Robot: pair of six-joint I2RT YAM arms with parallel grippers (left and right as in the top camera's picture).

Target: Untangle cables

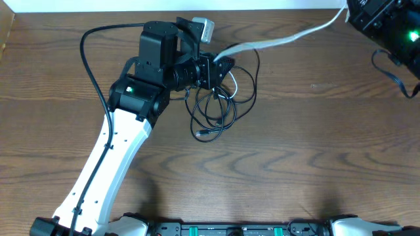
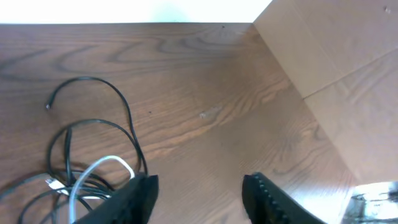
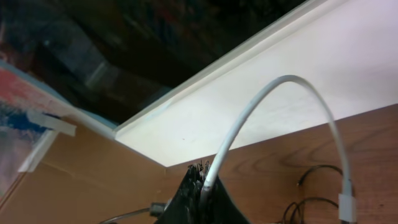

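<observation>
Left gripper: fingers parted, gap empty. The looped black cables lie outside the gap, beside one finger. Right gripper: clamped on the white cable. The left arm is nearer the tangle.

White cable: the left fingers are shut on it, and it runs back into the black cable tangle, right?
No. The right fingers are shut on the white cable, as the right wrist view shows; the left fingers stand open. It does run into the black cables.
</observation>
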